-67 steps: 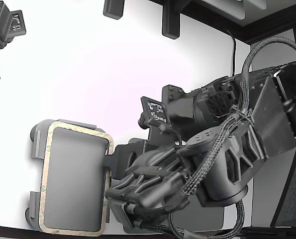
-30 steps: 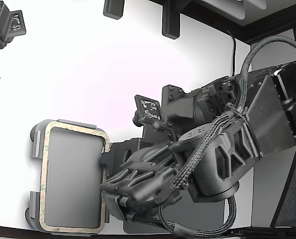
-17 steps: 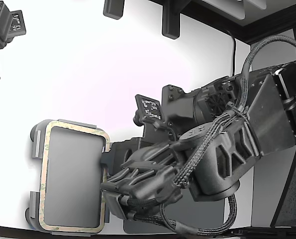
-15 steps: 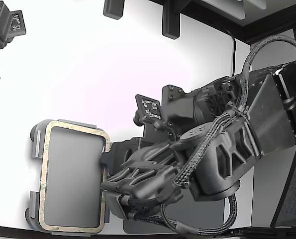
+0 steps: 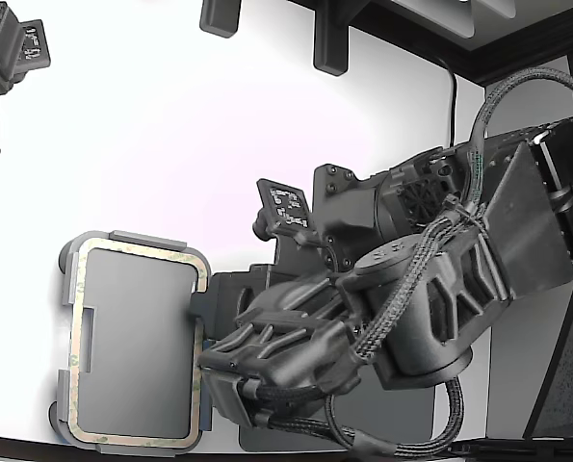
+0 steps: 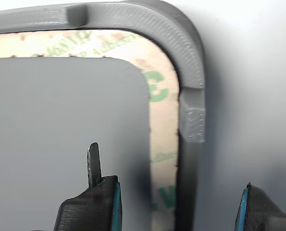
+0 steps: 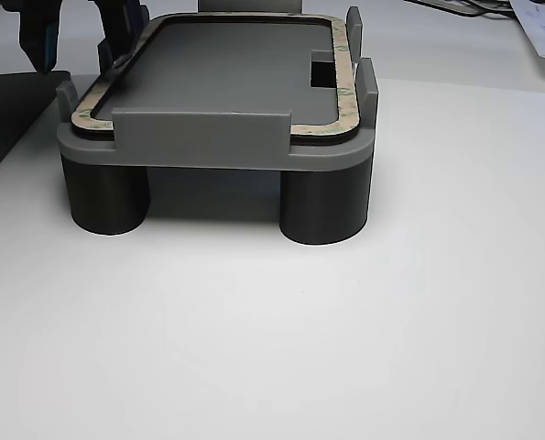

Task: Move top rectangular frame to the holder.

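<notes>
We see the top rectangular frame (image 5: 137, 348) seated flat in the holder (image 7: 217, 147). Our gripper (image 6: 179, 207) has fingers spread apart, holding nothing; prob only retreat left.

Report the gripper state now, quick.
Gripper: open, holding nothing; its fingers straddle one long side of the rectangular frame, which lies on the holder.
</notes>
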